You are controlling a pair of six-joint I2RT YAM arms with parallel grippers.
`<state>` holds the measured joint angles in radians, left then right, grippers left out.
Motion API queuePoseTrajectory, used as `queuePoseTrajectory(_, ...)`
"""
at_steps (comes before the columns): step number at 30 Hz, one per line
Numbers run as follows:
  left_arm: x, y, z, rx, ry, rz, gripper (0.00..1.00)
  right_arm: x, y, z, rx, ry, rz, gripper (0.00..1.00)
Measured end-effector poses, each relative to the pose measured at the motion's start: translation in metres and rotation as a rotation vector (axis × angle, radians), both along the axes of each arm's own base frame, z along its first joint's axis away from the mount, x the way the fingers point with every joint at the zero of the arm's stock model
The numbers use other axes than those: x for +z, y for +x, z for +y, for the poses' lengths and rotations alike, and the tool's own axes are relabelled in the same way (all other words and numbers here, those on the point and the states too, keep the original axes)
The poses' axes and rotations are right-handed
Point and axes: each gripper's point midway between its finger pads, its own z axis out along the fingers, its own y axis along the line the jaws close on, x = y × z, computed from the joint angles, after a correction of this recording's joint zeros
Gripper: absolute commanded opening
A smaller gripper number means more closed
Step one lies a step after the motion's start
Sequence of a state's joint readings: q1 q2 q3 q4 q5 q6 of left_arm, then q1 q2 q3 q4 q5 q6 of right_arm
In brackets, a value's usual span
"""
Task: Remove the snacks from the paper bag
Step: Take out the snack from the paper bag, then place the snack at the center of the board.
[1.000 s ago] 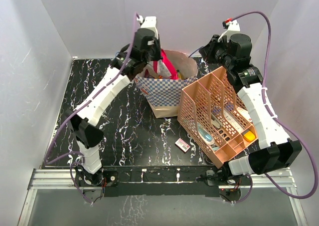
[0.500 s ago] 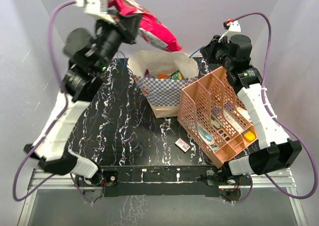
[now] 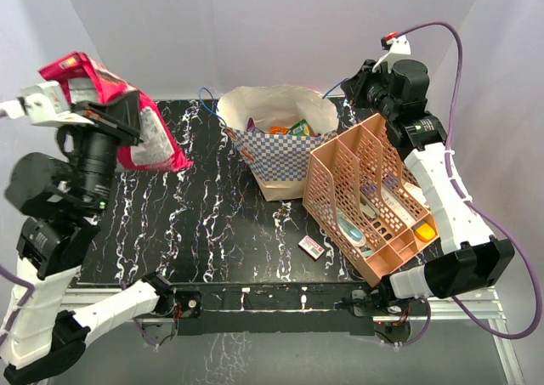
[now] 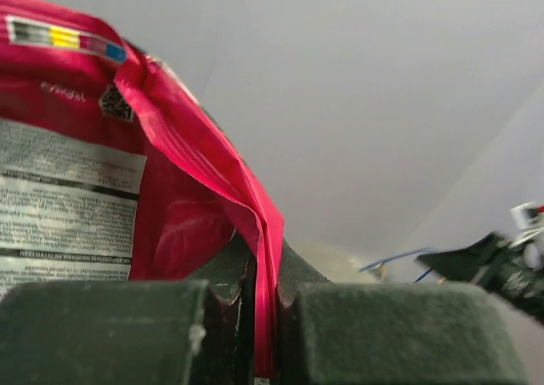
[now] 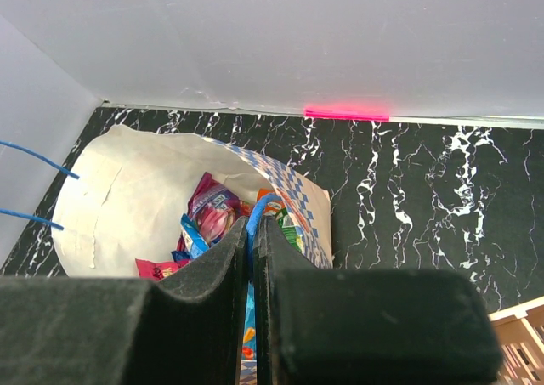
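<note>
The blue-and-white checkered paper bag (image 3: 276, 157) stands open at the back middle of the table. Small purple (image 5: 212, 211), green (image 5: 294, 229) and pink (image 5: 158, 268) snack packs lie inside it; they also show in the top view (image 3: 289, 130). My left gripper (image 3: 126, 109) is raised at the far left, shut on the edge of a pink-red snack bag (image 3: 153, 147), which hangs over the table's left part. In the left wrist view the bag (image 4: 85, 189) is pinched between the jaws (image 4: 263, 287). My right gripper (image 3: 357, 86) is shut on the bag's blue cord handle (image 5: 252, 225) at its right rim.
A peach perforated file rack (image 3: 365, 198) with orange and white items lies tilted right of the paper bag, under my right arm. A small white-pink box (image 3: 312, 246) lies on the black marbled table (image 3: 212, 232) in front. White walls close in on three sides.
My left arm has lifted the pink-red bag out of the paper bag, then swung it left, high over the table's left side. My right arm has not moved.
</note>
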<state>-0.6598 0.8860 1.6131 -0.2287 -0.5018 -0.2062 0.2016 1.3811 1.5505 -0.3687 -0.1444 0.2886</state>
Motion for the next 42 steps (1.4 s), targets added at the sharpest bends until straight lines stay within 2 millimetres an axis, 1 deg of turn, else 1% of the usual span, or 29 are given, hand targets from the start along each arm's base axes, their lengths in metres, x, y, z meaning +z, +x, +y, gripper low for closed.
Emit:
queuePoseTrajectory(2, -0.034, 0.007, 0.002, 0.032, 0.02, 0.094, 0.0, -0.001, 0.001, 0.0, 0.0, 0.001, -0.003, 0.08)
queuePoseTrajectory(4, -0.082, 0.018, -0.004, 0.053, 0.065, 0.216, 0.0, -0.001, 0.001, 0.0, 0.0, 0.002, -0.003, 0.08)
queuePoseTrajectory(5, -0.102, 0.023, -0.006, 0.058, 0.087, 0.268, 0.0, -0.001, 0.001, 0.0, 0.0, 0.002, -0.004, 0.08)
queuePoseTrajectory(7, -0.157, 0.033, -0.013, 0.078, 0.145, 0.399, 0.0, -0.001, 0.001, 0.0, 0.001, 0.002, -0.005, 0.08)
queuePoseTrajectory(10, -0.241, 0.043, -0.018, 0.122, 0.236, 0.596, 0.0, -0.001, 0.001, 0.0, 0.0, 0.002, -0.004, 0.08)
queuePoseTrajectory(12, -0.289, 0.046, -0.019, 0.153, 0.296, 0.707, 0.0, -0.002, 0.001, 0.0, -0.001, 0.001, -0.003, 0.08)
queuePoseTrajectory(13, -0.309, 0.048, -0.018, 0.176, 0.322, 0.752, 0.0, -0.002, 0.001, 0.0, -0.001, 0.001, -0.004, 0.08)
queuePoseTrajectory(14, -0.323, 0.05, -0.017, 0.202, 0.344, 0.788, 0.0, -0.003, 0.001, 0.0, -0.001, 0.002, -0.005, 0.08)
queuePoseTrajectory(15, -0.333, 0.053, -0.016, 0.226, 0.359, 0.813, 0.0, -0.003, 0.001, 0.0, -0.001, 0.002, -0.005, 0.08)
queuePoseTrajectory(17, -0.344, 0.059, -0.013, 0.274, 0.386, 0.835, 0.0, -0.003, 0.001, 0.0, -0.004, 0.002, -0.006, 0.08)
queuePoseTrajectory(20, -0.345, 0.073, -0.004, 0.334, 0.383, 0.808, 0.0, -0.003, 0.001, -0.001, -0.008, 0.001, -0.007, 0.08)
queuePoseTrajectory(22, -0.344, 0.086, 0.012, 0.381, 0.335, 0.789, 0.0, -0.004, 0.002, -0.002, -0.011, 0.001, -0.007, 0.08)
queuePoseTrajectory(25, -0.341, 0.113, 0.045, 0.47, 0.231, 0.776, 0.0, -0.003, 0.002, -0.002, -0.011, 0.0, -0.007, 0.08)
queuePoseTrajectory(27, -0.345, 0.135, 0.064, 0.513, 0.18, 0.779, 0.0, -0.004, 0.002, -0.002, -0.011, -0.002, -0.008, 0.08)
queuePoseTrajectory(29, -0.35, 0.163, 0.075, 0.53, 0.149, 0.803, 0.0, -0.004, 0.002, -0.002, -0.014, -0.004, -0.008, 0.08)
queuePoseTrajectory(31, -0.351, 0.197, 0.075, 0.514, 0.117, 0.813, 0.0, -0.004, 0.002, -0.003, -0.015, -0.007, -0.009, 0.08)
queuePoseTrajectory(34, -0.349, 0.257, 0.072, 0.464, 0.052, 0.788, 0.0, -0.004, 0.002, -0.003, -0.017, -0.013, -0.011, 0.08)
queuePoseTrajectory(37, -0.35, 0.304, 0.069, 0.406, 0.004, 0.769, 0.0, -0.004, 0.002, -0.004, -0.015, -0.022, -0.013, 0.08)
queuePoseTrajectory(39, -0.347, 0.331, 0.068, 0.367, -0.02, 0.747, 0.0, -0.004, 0.002, -0.004, -0.016, -0.025, -0.014, 0.08)
queuePoseTrajectory(40, -0.346, 0.341, 0.067, 0.351, -0.028, 0.736, 0.0, -0.004, 0.002, -0.004, -0.018, -0.026, -0.015, 0.08)
queuePoseTrajectory(42, -0.343, 0.352, 0.068, 0.333, -0.031, 0.722, 0.0, -0.004, 0.003, -0.005, -0.019, -0.027, -0.014, 0.08)
